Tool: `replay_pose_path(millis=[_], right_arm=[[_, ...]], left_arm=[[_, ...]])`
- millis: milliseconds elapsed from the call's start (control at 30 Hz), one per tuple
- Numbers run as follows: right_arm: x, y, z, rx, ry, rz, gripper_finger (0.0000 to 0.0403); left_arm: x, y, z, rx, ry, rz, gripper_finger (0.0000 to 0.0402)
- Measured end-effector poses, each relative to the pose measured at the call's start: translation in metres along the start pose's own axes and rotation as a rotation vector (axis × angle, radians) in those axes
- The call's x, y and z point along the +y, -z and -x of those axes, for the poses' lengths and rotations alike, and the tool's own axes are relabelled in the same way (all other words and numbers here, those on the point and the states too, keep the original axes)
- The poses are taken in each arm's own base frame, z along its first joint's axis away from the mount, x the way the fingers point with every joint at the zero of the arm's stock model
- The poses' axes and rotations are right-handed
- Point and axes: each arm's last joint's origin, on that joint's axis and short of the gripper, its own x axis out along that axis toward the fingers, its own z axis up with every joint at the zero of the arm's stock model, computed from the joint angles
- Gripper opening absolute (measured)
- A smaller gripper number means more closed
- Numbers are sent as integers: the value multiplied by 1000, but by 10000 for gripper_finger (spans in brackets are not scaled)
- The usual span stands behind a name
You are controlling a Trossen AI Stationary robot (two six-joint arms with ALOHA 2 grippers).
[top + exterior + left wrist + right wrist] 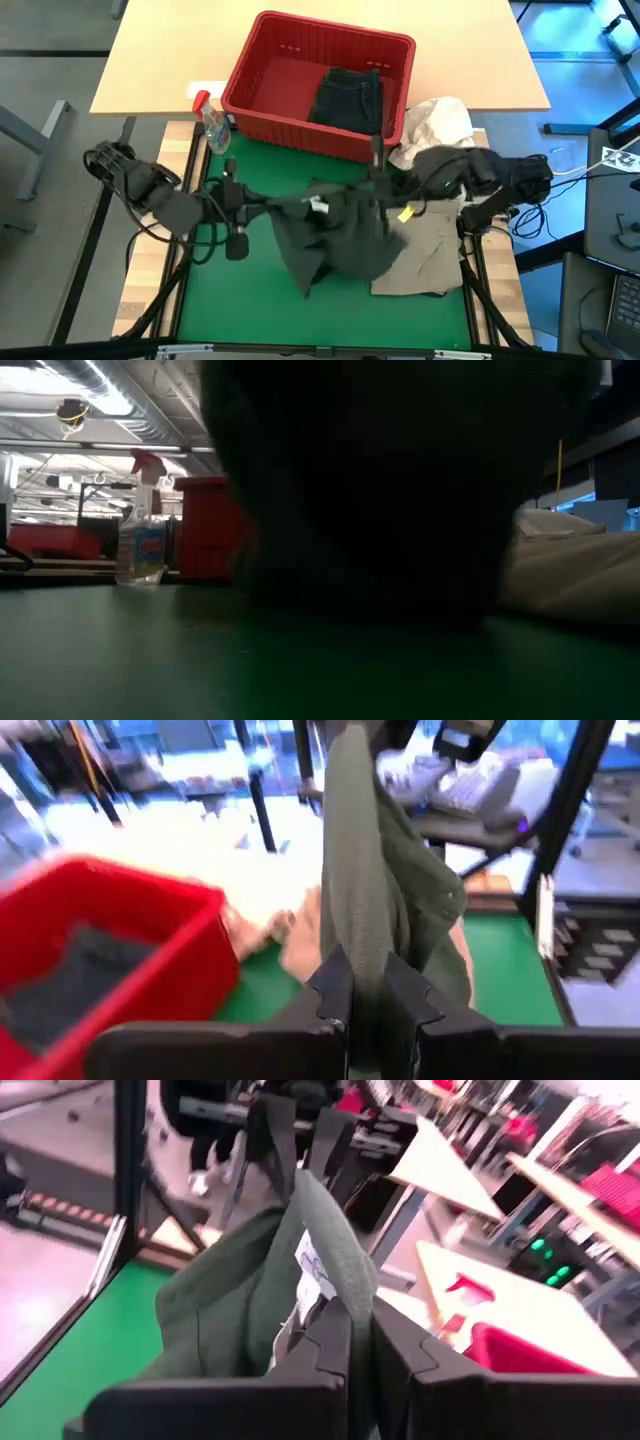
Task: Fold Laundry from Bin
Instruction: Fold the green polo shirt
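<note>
High view | spray bottle (214, 126) beside bin (262, 108) | white bundle (436, 122) behind

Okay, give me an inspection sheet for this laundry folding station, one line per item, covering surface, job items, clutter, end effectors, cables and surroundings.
Surface: green mat on a wooden table.
Job's things: dark garment held up between both arms, its lower part draping onto the mat; khaki garment lying flat on the mat; another dark garment in the red bin.
Clutter: spray bottle beside the bin; white cloth bundle.
End effectors: left end effector shut on the dark garment; right end effector shut on the dark garment.
Cables: black cables along the left arm.
Surroundings: tan table behind; a person's legs in the room.
</note>
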Motion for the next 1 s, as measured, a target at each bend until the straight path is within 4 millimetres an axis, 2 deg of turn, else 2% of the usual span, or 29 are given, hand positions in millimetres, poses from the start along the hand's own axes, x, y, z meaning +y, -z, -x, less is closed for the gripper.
replay_pose_path(millis=[200,400,567,667,833,1000], right_arm=[[-22,-11,13,-51,72,58,19],[-38,-12,15,-9,244,238,19],[-52,-16,12,68,452,472,19],[-61,-20,11,97,557,597,19],[-85,-21,9,112,675,711,19],[-126,-5,0,151,735,700,19]], left_arm=[[12,-23,6,-115,-91,-147,17],[28,-34,5,-119,-329,-327,18],[45,-40,-3,-51,-529,-503,18],[59,-46,-10,-23,-606,-562,18],[85,-62,-17,-14,-712,-679,18],[124,-72,-27,-36,-780,-737,18]])
